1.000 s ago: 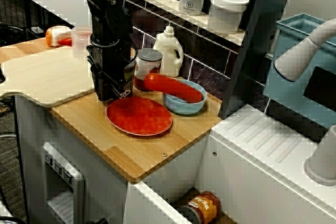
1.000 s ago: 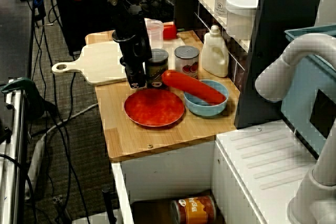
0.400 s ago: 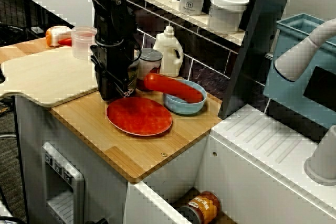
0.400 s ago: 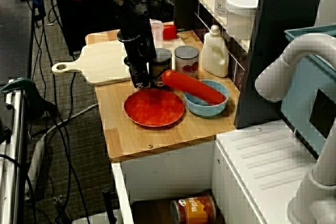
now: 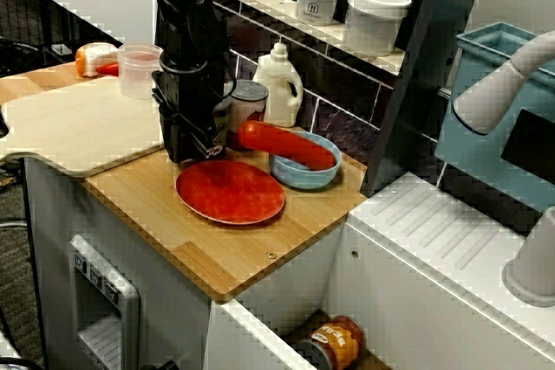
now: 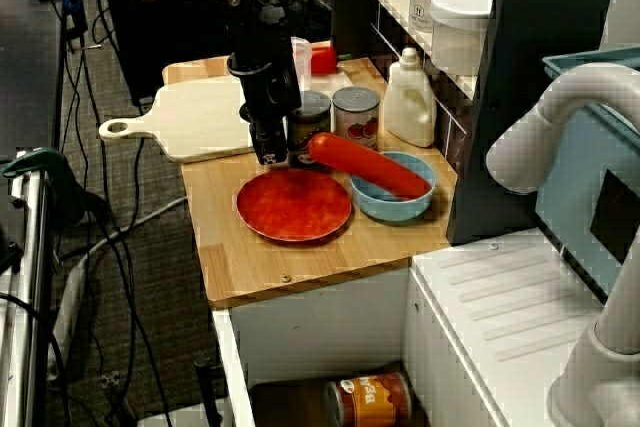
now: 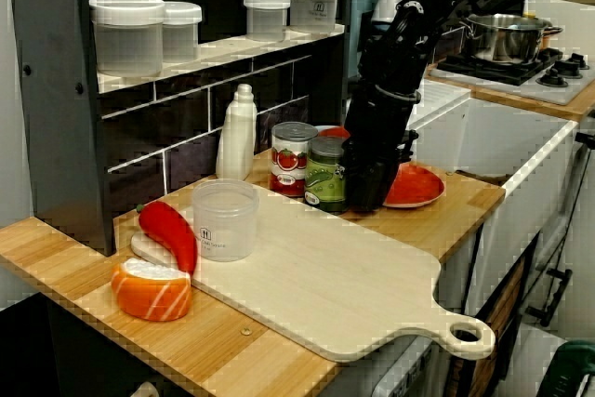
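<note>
— We see soft, even indoor light from above; the wooden counter [image 5: 204,240] is bright, with faint shadows.
— We agree. Jagged stair-step artefacts run along every edge, and the black gripper [image 5: 192,155] merges into one dark mass; the tiled wall [image 7: 186,151] sits dim.

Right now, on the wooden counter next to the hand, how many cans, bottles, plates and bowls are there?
Cans: 2, the green-label can and the tomato can
Bottles: 1, the white bottle
Plates: 1, the red plate
Bowls: 1, the blue bowl
Total: 5
</note>
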Robot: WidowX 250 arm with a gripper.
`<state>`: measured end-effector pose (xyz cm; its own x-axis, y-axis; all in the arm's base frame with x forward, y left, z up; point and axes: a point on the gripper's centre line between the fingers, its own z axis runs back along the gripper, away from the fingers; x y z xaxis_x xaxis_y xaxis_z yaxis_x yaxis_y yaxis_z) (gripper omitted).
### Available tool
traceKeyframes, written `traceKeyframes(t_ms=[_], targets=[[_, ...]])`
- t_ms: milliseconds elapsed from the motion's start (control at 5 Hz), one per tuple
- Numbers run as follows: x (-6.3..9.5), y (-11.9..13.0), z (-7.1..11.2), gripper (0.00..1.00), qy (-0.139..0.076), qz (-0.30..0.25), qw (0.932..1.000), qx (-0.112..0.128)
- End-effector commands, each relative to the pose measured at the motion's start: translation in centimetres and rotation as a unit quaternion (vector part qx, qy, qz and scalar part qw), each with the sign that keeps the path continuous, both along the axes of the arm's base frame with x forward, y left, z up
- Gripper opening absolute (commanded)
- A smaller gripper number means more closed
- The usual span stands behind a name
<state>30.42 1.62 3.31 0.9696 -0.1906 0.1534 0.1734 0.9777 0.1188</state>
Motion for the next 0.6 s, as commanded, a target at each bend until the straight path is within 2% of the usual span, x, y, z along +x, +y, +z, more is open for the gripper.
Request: traceKeyframes(t_ms=[0, 400], targets=[[-0.6, 1.1, 1.5, 1.0, -0.017, -0.008, 0.9998, 0.001], [-2.0, 2.0, 2.3, 1.0, -0.013, -0.014, 0.9997, -0.012]])
